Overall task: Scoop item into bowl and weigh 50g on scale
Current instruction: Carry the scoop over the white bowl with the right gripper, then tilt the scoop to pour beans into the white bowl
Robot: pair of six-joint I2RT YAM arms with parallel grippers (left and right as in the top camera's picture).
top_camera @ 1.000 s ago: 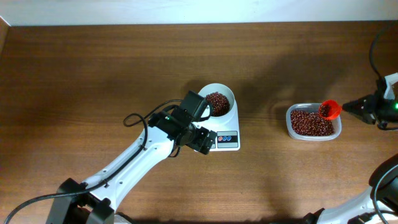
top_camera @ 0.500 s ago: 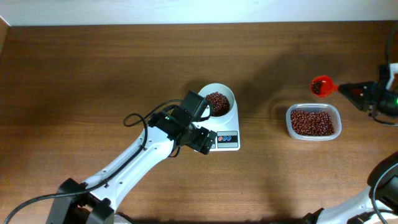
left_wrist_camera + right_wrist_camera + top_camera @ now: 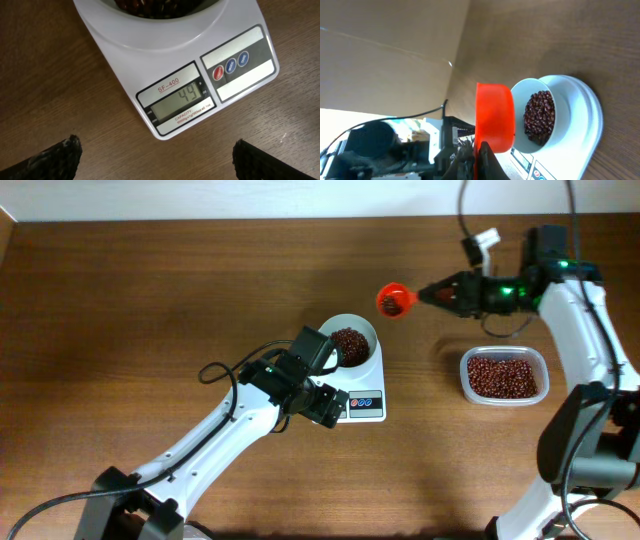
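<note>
Surveying the overhead view, we record a dark brown wood-grain tabletop that fills nearly the whole frame, with a pale band along its far edge. The scale sits near the centre with the bowl on its platform. A heap of beans lies in the bowl. In the left wrist view the display reads 49, and the grain and fine scratches of the wood are plain around the scale. The left claw hangs at the display end of the scale, its fingers spread wide apart and gripping nothing. To the right, well apart from the scale, a clear tub rests on the wood with more beans inside. The right claw is clamped on the handle of an orange scoop, held in the air just beyond the bowl's far right rim and not touching it. We can tell that the scoop is loaded with beans. The right wrist view shows a plain brown panel behind the tabletop and blurred equipment at lower left.
</note>
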